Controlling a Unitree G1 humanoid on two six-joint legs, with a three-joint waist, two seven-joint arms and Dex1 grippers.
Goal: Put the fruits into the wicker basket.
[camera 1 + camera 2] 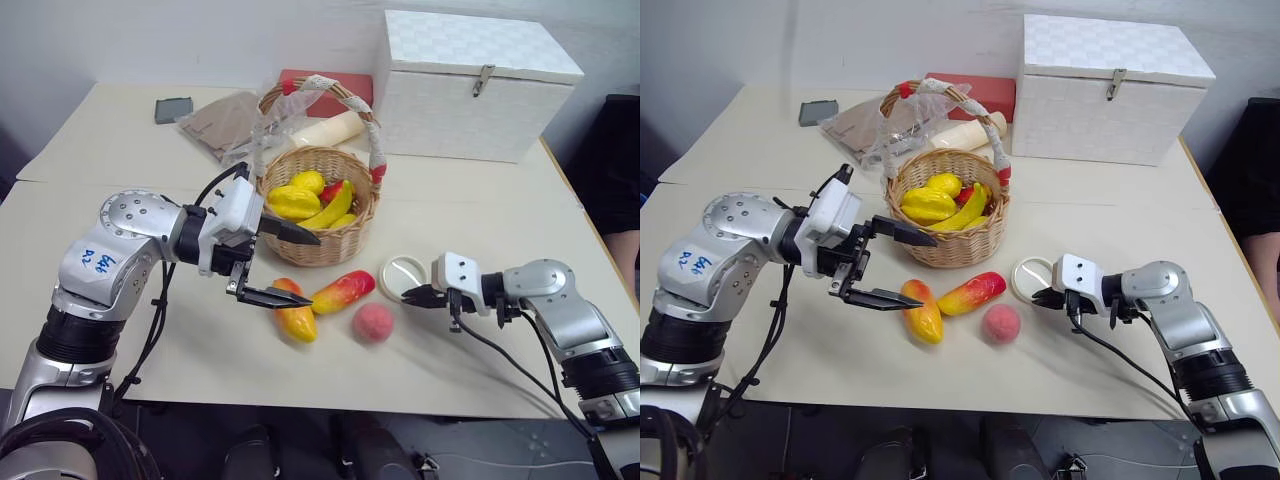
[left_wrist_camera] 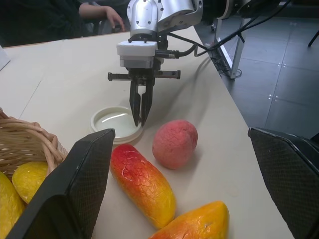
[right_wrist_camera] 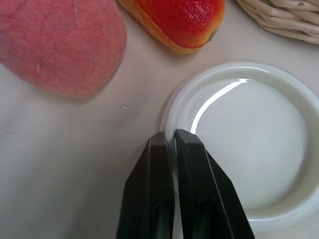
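Right gripper (image 3: 169,137) pinched on rim of white lid (image 3: 259,144) (not fruit), just beside wicker basket (image 1: 318,215). Left gripper (image 1: 280,265) spread wide near basket. Two mangoes (image 1: 342,292) (image 1: 293,312), peach (image 1: 372,322) lie before basket. Risk: lid gets lifted, peach nudged away.

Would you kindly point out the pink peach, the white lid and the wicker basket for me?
pink peach (image 1: 372,323): left eye view, middle of its rounded top.
white lid (image 1: 402,271): left eye view, its flat inner face.
wicker basket (image 1: 320,246): left eye view, its woven front wall.
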